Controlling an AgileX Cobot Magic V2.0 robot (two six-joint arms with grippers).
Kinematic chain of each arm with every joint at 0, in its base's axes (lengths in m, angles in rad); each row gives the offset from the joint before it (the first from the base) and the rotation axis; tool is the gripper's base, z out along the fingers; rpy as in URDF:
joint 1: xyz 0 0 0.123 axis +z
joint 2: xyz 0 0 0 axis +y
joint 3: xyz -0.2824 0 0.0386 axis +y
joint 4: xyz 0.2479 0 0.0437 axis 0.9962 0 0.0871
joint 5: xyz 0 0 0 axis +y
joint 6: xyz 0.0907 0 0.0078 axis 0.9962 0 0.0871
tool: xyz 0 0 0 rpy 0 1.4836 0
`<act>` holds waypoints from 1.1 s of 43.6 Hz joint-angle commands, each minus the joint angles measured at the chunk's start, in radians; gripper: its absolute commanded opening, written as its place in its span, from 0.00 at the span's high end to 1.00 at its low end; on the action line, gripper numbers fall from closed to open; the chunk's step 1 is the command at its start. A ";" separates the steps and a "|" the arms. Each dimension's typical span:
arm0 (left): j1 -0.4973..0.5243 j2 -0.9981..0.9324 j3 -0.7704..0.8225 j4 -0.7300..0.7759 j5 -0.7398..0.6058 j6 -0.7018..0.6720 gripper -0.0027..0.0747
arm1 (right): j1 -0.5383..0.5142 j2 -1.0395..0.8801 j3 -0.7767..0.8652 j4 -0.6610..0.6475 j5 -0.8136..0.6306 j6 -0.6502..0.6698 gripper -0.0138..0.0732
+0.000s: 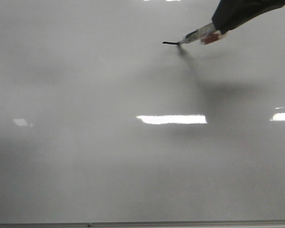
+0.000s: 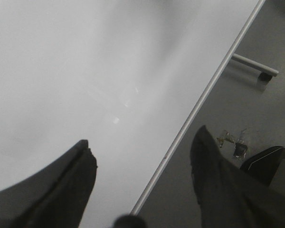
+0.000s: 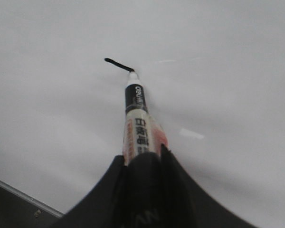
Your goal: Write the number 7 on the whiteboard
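Observation:
The whiteboard (image 1: 109,156) fills the front view, glossy grey-white. My right gripper (image 1: 223,23) comes in at the top right, shut on a white and red marker (image 1: 199,35). The marker's tip touches the board at the right end of a short black horizontal stroke (image 1: 170,43), the only part of the number 7 that shows. In the right wrist view the gripper (image 3: 141,154) holds the marker (image 3: 137,118) with its tip at the end of the stroke (image 3: 118,64). My left gripper (image 2: 142,152) is open and empty over the board's edge (image 2: 199,102); it is out of the front view.
Bright rectangular light reflections (image 1: 171,119) lie across the board's middle. A thin metal edge (image 1: 142,223) runs along the board's bottom. In the left wrist view, a grey floor (image 2: 256,118) with a metal bar (image 2: 254,65) lies beyond the board's edge.

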 commanded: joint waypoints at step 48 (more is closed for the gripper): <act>-0.064 0.062 -0.026 -0.256 -0.093 0.300 0.24 | 0.054 -0.187 -0.027 0.336 0.550 -0.787 0.92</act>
